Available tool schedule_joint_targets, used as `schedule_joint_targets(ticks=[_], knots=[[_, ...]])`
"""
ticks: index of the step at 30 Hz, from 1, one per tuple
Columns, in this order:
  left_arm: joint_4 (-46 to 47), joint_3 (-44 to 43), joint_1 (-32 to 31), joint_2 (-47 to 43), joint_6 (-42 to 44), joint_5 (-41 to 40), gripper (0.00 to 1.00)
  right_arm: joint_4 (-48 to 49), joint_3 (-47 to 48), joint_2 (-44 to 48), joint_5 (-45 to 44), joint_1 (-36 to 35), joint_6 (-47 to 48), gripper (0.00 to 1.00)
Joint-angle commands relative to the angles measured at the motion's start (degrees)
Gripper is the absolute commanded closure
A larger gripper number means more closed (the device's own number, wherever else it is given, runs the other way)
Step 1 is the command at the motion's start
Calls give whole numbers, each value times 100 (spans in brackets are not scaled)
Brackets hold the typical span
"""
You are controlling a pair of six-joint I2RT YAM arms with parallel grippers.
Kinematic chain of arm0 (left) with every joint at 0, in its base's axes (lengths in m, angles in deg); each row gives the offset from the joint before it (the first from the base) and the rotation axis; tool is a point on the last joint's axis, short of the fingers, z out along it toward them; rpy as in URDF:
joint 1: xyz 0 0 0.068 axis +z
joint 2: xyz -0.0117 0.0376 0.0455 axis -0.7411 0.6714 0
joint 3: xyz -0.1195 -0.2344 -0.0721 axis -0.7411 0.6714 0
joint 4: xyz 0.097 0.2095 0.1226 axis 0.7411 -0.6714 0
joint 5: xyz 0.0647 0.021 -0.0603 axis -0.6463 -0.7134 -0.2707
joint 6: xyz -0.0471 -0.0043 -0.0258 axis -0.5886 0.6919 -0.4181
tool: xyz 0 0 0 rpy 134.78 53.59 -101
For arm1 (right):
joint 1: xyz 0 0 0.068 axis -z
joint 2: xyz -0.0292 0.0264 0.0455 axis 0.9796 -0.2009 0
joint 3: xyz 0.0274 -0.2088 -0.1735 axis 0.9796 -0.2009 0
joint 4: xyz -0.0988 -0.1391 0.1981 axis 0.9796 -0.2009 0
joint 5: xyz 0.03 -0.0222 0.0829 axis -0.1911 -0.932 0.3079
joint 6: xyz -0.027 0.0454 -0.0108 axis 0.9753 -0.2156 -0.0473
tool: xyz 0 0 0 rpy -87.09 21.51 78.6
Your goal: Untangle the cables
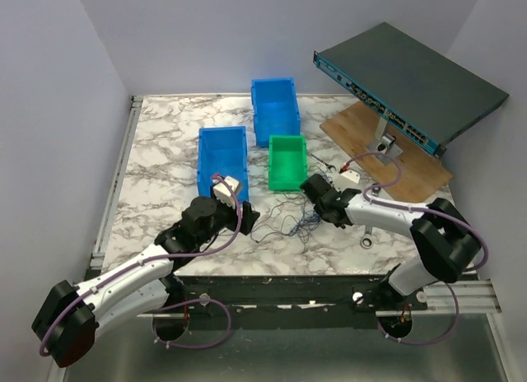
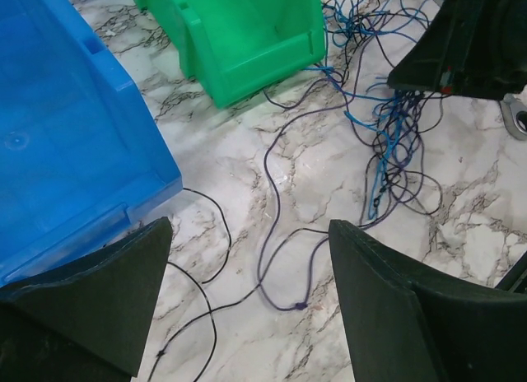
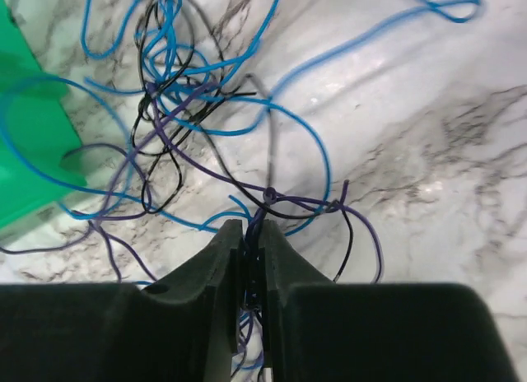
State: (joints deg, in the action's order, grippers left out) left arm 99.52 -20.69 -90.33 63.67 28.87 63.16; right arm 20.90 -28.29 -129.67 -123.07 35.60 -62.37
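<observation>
Right hand [image 3: 251,234] pinching tangled cables [image 2: 391,131], left hand [image 2: 249,234] spread (fingers wide apart), green bin [image 2: 239,44] just beside.

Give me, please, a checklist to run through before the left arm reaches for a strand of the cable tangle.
1. Right pincer shut on strands of the cable tangle: ok.
2. Left pincer open and holding nothing: ok.
3. A loose purple strand lies on the marble table between the left pincer's fingers: ok.
4. Tangle clear of the green bin: not ok, strands run against its corner.
5. Exactly which strands the right pincer holds: cannot tell, they are hidden between its fingers.
</observation>
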Motion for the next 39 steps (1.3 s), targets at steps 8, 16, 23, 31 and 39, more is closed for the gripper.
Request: schedule_joint_targets(ticks=[8,16,23,31,39], knots=[[141,-254,-15,502,129,603,20,-435,877,2160,-741,-32,1606,97],[469,-278,-26,801,344,1252,21,-607,1741,2298,-177,-34,2189,97],[150,-834,-162,1882,548,1525,24,-766,2157,2325,246,-35,2371,97],[-519,-1690,-511,3027,773,1240,25,-850,2426,2513,559,-34,2462,97],[-1559,-2443,-501,3912,735,1415,100,-1282,2401,2708,-418,-31,2005,97]])
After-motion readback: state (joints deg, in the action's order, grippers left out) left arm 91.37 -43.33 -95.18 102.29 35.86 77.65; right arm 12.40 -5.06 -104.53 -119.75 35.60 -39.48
